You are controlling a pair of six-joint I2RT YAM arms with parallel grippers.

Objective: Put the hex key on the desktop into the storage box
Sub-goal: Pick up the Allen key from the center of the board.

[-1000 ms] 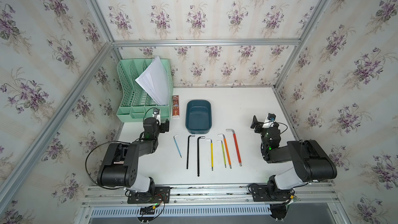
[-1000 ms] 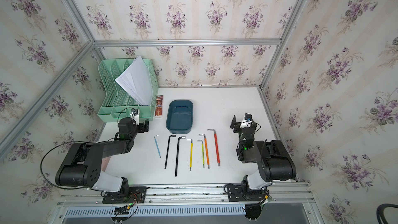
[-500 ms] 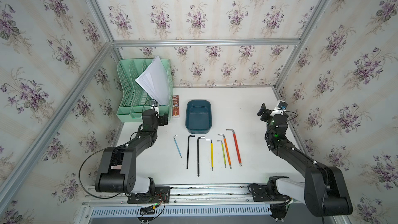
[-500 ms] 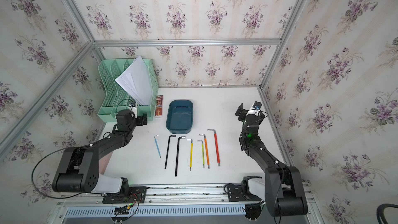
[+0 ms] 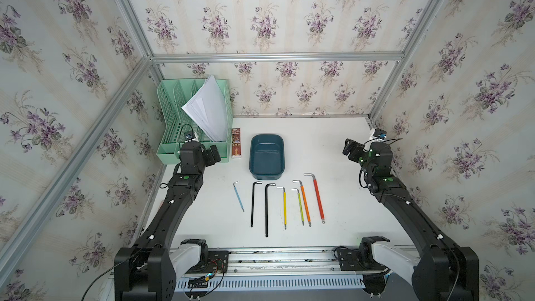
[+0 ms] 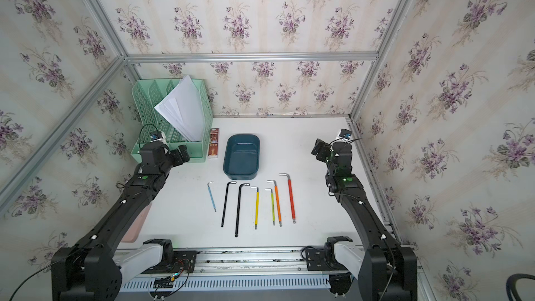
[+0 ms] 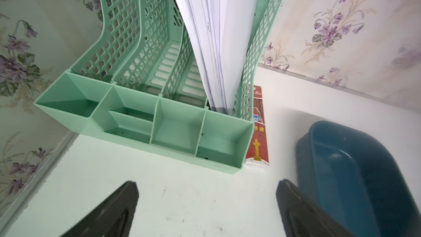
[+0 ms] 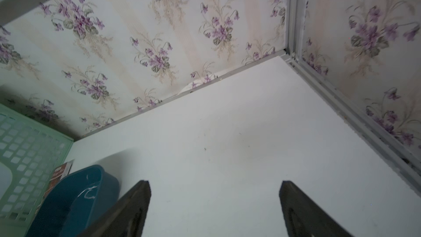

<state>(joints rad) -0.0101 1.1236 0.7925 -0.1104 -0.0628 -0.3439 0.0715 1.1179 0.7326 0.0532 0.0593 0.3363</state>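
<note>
At the far left corner of the white tabletop [image 5: 318,140] stands a mint-green mesh file organizer [image 5: 173,123], with a sheaf of white papers [image 5: 208,111] leaning in its rightmost slot. The left hand [image 5: 213,154] is held just in front of the organizer's low front compartments. The left wrist view shows its two dark fingers [image 7: 118,206] set wide apart, with only bare tabletop between them. A narrow red-brown pack [image 5: 236,143] lies close against the organizer's right side. Near it, but apart, sits the teal-blue storage box [image 5: 266,156], its bare floor showing. In front of the box the keys lie flat on the tabletop in a row, bent ends toward it: a short blue hex key [image 5: 238,196], a black hex key [image 5: 252,204], a longer black hex key [image 5: 266,209], a yellow hex key [image 5: 284,207], a thin yellow-green hex key [image 5: 300,207], an orange hex key [image 5: 304,202] and a red hex key [image 5: 318,196]. The right hand [image 5: 351,149] is raised near the tabletop's right edge, well apart from the keys. In the right wrist view its fingers [image 8: 136,201] are spread wide over bare tabletop.
</note>
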